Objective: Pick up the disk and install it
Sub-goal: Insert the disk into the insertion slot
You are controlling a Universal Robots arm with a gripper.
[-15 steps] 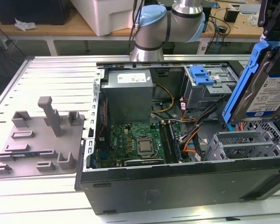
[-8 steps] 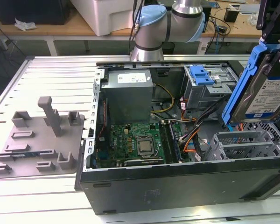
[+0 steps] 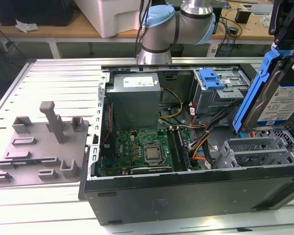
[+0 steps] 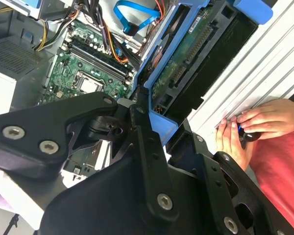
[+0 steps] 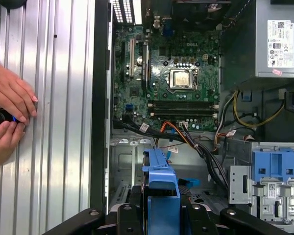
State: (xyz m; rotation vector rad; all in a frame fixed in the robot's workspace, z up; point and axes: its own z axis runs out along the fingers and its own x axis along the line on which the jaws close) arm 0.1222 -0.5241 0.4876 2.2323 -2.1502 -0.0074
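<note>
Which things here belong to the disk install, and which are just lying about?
Job: silver rectangular hard drive in blue plastic frame, gripped by black tool; open black metal computer case.
Lying about: grey moulded fixture plate; bare blue plastic bracket; person's hands.

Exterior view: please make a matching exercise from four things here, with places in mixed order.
Things:
1. disk
2. power supply box
3. grey fixture plate
4. blue bracket

Places:
a. on the table, at the exterior view's left of the case
b. on the drive cage
c. held tilted above the case
d. inside the case, beside the motherboard

Pairs: 1-c, 2-d, 3-a, 4-b
</note>
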